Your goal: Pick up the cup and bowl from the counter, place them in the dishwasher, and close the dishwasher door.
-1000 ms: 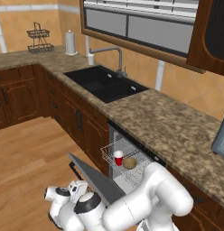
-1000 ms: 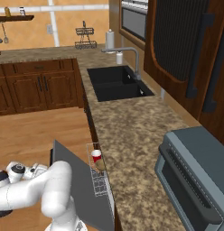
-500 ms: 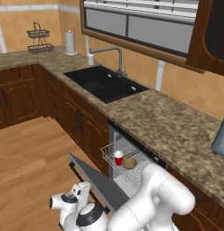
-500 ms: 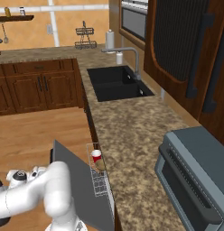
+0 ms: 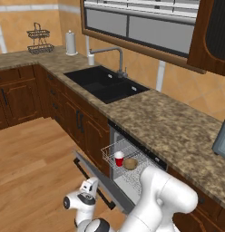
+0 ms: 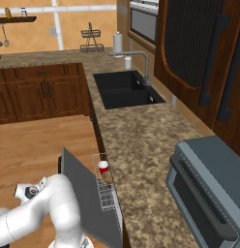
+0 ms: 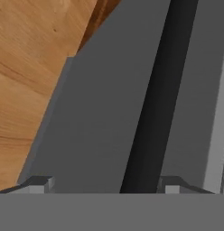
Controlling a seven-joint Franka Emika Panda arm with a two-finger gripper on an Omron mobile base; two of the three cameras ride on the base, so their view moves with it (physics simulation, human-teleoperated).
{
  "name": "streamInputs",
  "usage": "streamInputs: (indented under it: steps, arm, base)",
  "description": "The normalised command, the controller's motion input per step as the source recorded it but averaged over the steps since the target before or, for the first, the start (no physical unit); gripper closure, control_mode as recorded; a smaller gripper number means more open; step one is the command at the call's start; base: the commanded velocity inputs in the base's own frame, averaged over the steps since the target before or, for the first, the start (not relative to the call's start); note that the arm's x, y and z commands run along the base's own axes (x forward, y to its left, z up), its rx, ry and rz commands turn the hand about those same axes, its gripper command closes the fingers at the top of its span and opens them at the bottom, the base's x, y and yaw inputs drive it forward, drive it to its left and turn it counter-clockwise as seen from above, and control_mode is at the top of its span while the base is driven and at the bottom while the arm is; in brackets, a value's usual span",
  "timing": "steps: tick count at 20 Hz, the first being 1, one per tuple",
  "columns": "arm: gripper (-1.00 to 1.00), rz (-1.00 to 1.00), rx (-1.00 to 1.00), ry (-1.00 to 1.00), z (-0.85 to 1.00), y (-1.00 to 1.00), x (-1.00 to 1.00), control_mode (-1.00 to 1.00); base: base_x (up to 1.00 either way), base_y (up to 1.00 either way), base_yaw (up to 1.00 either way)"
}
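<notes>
Fingertips of the gripper stand apart at the bottom of the hand view, one at 7 o'clock and one at 5 o'clock, with the black bar handle running up between them toward 1 o'clock. Nothing is clamped between them. The handle lies on the flat grey dishwasher door, and wooden floor shows beyond the door's edge at 10 o'clock.

From the left base view, the door hangs partly lowered, tilted out from the dishwasher under the counter. The white wire rack is pulled out above it. In the rack the red cup stands upright, and the tan bowl sits just beside it at its 3 o'clock. The gripper is low, near the door's outer edge.

From the right base view, the cup and bowl sit in the rack behind the tilted door.
</notes>
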Motion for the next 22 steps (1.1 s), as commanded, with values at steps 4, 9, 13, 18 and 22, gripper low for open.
streamInputs:
  steps: [4, 9, 13, 18, 22]
  arm:
    - [-1.0, 0.05, -0.11, 0.0, 0.05, -1.0, 0.22, -1.0]
    - [-1.0, -0.07, -0.21, 0.05, 0.0, -1.0, 0.62, -1.0]
    - [-1.0, -0.26, -0.18, 0.01, -0.01, -1.0, 0.57, -1.0]
    - [-1.0, -0.33, -0.15, 0.05, 0.0, -1.0, 0.44, -1.0]
    - [-1.0, -0.33, -0.08, 0.0, -0.17, -1.0, 0.32, -1.0]
  base:
    - [0.0, 0.0, 0.0]
    - [0.0, 0.0, 0.0]
    - [0.0, 0.0, 0.0]
    - [0.0, 0.0, 0.0]
    - [0.0, 0.0, 0.0]
